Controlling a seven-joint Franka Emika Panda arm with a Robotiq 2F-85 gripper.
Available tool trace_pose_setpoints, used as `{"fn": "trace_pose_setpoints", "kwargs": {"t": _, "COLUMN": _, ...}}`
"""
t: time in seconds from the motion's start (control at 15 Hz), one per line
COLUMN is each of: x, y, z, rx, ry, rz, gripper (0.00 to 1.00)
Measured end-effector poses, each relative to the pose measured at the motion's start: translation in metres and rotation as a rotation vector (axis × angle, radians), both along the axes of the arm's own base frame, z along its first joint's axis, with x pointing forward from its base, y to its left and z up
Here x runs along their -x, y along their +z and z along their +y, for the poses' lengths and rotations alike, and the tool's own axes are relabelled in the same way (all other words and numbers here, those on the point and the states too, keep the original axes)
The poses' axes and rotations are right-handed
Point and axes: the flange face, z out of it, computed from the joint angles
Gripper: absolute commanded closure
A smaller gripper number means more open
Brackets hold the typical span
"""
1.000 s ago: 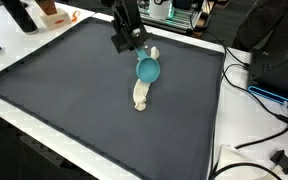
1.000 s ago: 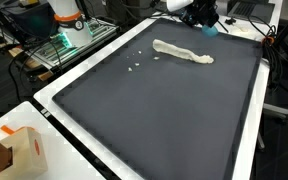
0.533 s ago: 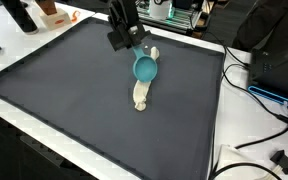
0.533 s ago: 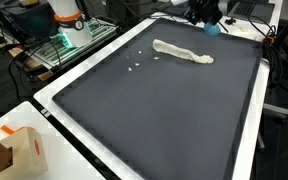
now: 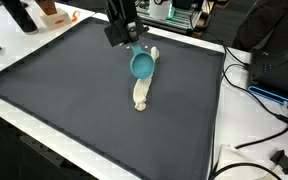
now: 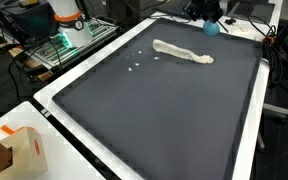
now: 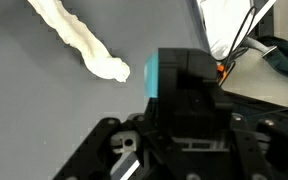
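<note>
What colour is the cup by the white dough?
The cup is teal, seen best in an exterior view.

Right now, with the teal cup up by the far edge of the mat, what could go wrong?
1. The cup hangs off to one side of the end effector, and the wrist view hides the grip, so it may slip or tilt out.
2. The cup sits just over one end of the white dough; coming down could snag and drag it.
3. Equipment stands right past the far edge of the mat; a drift outward might hit it.
</note>
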Motion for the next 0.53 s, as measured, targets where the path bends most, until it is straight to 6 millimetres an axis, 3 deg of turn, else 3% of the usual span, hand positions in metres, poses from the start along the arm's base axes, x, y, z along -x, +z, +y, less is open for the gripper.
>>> {"fn": "trace_pose_setpoints", "kwargs": {"t": 0.53, "x": 0.013, "y": 0.044, "z": 0.017, "rx": 0.082, "ry": 0.0, "rz": 0.078, "gripper": 0.75}}
